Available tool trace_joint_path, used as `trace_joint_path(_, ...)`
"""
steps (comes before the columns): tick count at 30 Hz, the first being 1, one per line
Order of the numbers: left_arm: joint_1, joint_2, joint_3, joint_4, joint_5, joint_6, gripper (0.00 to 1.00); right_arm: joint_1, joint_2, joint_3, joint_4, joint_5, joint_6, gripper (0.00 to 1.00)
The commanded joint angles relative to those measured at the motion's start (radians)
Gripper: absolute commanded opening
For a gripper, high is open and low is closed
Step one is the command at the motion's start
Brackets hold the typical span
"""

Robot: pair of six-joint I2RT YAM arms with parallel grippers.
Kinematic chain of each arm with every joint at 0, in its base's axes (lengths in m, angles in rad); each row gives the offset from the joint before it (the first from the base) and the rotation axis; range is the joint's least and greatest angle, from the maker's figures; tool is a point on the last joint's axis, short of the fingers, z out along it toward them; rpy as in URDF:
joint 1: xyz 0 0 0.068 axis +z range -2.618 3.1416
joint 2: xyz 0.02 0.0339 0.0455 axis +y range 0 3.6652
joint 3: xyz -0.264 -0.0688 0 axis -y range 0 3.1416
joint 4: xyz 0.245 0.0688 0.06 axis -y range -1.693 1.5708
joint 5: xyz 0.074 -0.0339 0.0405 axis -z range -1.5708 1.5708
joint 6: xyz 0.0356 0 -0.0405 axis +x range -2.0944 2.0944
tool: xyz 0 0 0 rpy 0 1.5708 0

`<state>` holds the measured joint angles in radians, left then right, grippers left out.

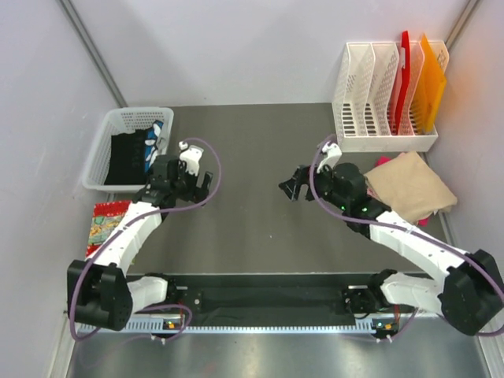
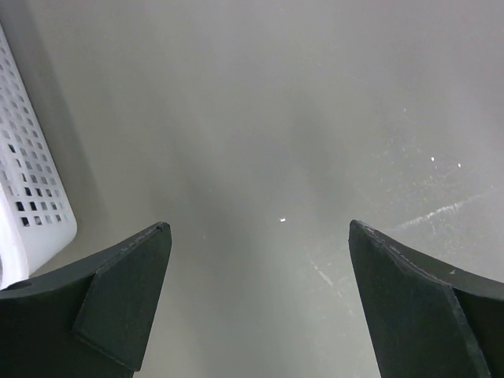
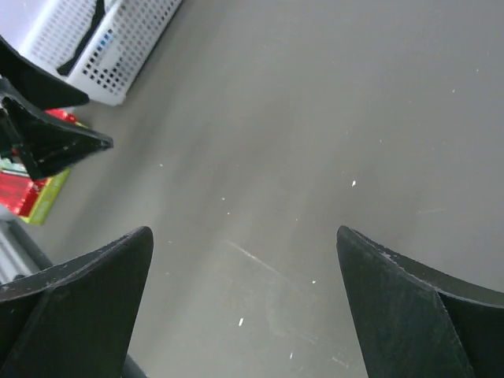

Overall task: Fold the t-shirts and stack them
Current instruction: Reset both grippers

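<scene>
- Tan tee lies at the right of the top view, just below the rack. A pink tee peeks out from under it. I count two tees.
- Only the top view shows them. My wrist views give bare table and a corner of the basket.
- Left gripper and right gripper, two in all, hang over mid-table, fingers spread wide, grasping nothing.
- One basket sits upper left. The rack holds one red sheet and one orange sheet.
</scene>
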<state>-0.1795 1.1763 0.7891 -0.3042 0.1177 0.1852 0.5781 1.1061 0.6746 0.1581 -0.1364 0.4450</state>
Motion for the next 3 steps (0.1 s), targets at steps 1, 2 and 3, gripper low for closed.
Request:
trace_joint_path(1, 0.012, -0.006, -0.008, 0.086, -0.001, -0.01, 0.99, 0.043, 0.026, 0.085, 0.023, 0.093, -0.048, 1.0)
trace_joint_path(2, 0.017, -0.003, -0.01, 0.091, -0.001, -0.013, 0.99, 0.043, 0.029, 0.091, 0.018, 0.1, -0.048, 1.0)
trace_joint_path(3, 0.02, -0.003, -0.011, 0.099, -0.003, -0.016, 0.99, 0.045, 0.034, 0.097, 0.012, 0.101, -0.054, 1.0)
